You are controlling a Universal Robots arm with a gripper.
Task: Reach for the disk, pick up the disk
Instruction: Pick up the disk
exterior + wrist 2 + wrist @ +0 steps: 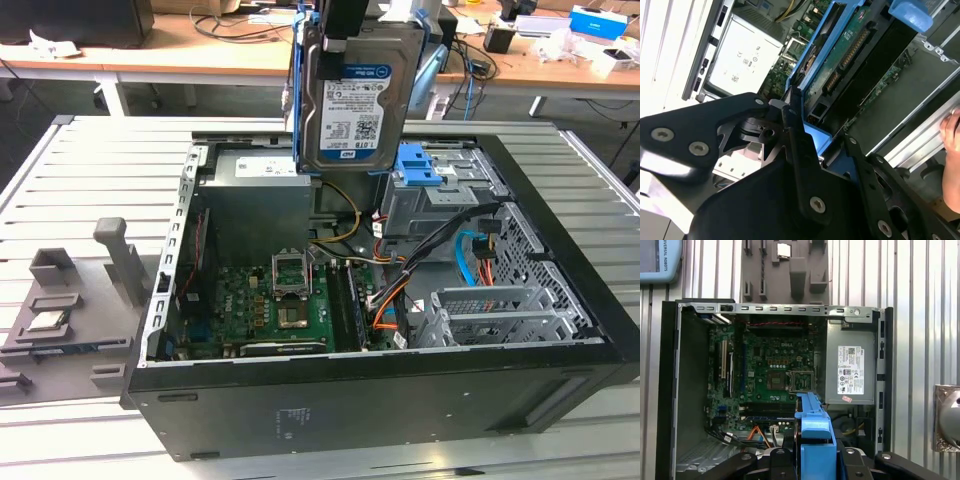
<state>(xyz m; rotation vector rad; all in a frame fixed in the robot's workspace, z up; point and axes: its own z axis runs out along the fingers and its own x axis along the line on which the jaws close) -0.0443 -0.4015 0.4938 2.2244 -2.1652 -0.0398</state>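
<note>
The disk [355, 100] hangs upright in the air above the open computer case [400, 400], its white-and-blue label facing the exterior camera and a blue frame along its edges. My gripper [348, 30] is shut on its top edge. In the second wrist view the black fingers [795, 135] clamp the blue frame, and the disk's [840, 65] green circuit-board side shows beyond them. The first wrist view looks straight down along the disk's blue frame [815, 427], which sticks out from the gripper [815, 460] over the case.
Inside the case lie the motherboard [275, 300], a grey power supply [849, 370], a blue latch plate [425, 165] and metal drive cages [500, 300]. A grey fixture [70, 300] holding a small chip sits at the exterior view's left. A person's hand [952, 145] rests near the case rail.
</note>
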